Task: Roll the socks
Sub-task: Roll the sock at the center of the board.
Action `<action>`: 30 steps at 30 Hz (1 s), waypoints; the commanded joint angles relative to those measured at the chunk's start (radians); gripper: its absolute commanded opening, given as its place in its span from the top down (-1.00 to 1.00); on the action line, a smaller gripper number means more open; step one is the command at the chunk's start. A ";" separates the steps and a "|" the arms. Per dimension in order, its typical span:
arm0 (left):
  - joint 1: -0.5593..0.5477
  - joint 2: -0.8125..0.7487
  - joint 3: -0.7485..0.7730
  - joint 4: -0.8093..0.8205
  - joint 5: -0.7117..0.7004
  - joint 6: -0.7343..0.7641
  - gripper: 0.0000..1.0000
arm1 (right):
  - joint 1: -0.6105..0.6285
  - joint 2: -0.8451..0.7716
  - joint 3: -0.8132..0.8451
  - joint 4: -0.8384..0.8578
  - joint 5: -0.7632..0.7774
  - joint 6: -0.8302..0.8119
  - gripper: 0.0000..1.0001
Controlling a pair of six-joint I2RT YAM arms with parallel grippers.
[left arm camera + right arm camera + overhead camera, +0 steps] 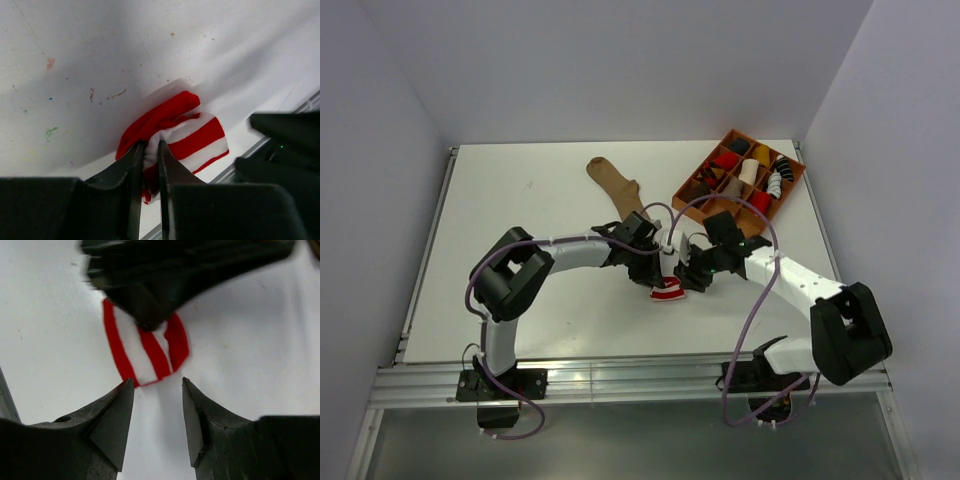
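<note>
**A:** Two pincers, both mid-bench, tips facing each other. Left pincer (148,146) first: clenched, fingers pinching a fold of the striped sock (192,136), with white fabric showing in the thin gap between them.

**B:** Sock rolled?

**A:** Bunched, not tidy. A red fold sits on top, and red-and-white bands spill out past the fingertips. I can't tell whether it rests on the bench (520,200) or hangs just off it.

**B:** Right pincer?

**A:** Right pincer (157,383) is released, jaws apart, nothing between them. Its tips point at the striped end, close to it but apart from it in its own wrist view. The left pincer's dark body sits over the top of the sock there.

**B:** Where is that on the bench?

**A:** About the middle, a bit toward the near edge, between the two wrists. The left arm reaches in from the left, the right arm from the right.

**B:** Other sock?

**A:** The tan sock (617,185) lies flat and stretched out beyond the left wrist, running diagonally toward the far edge. Its near end is just beside the left arm's wrist. Neither pincer is on it.

**B:** Anything else?

**A:** An orange tray (800,172) sits at the far right corner, skewed to the bench edges and divided into compartments. It holds sock rolls (724,160) in red, black, yellow and white. Purple cables (757,300) loop over both arms.
</note>
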 commanded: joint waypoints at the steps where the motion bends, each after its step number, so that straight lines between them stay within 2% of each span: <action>1: 0.002 0.109 -0.044 -0.233 -0.026 0.044 0.99 | 0.074 -0.064 -0.069 0.090 0.050 -0.081 -0.04; 13: 0.024 0.162 0.014 -0.268 0.036 0.042 0.99 | 0.191 -0.111 -0.155 0.149 0.116 -0.108 -0.08; 23: 0.031 0.177 0.023 -0.271 0.050 0.042 0.99 | 0.274 -0.059 -0.143 0.160 0.182 -0.107 -0.07; 30: 0.042 0.172 0.032 -0.277 0.059 0.049 0.99 | 0.301 -0.016 -0.123 0.167 0.204 -0.081 0.01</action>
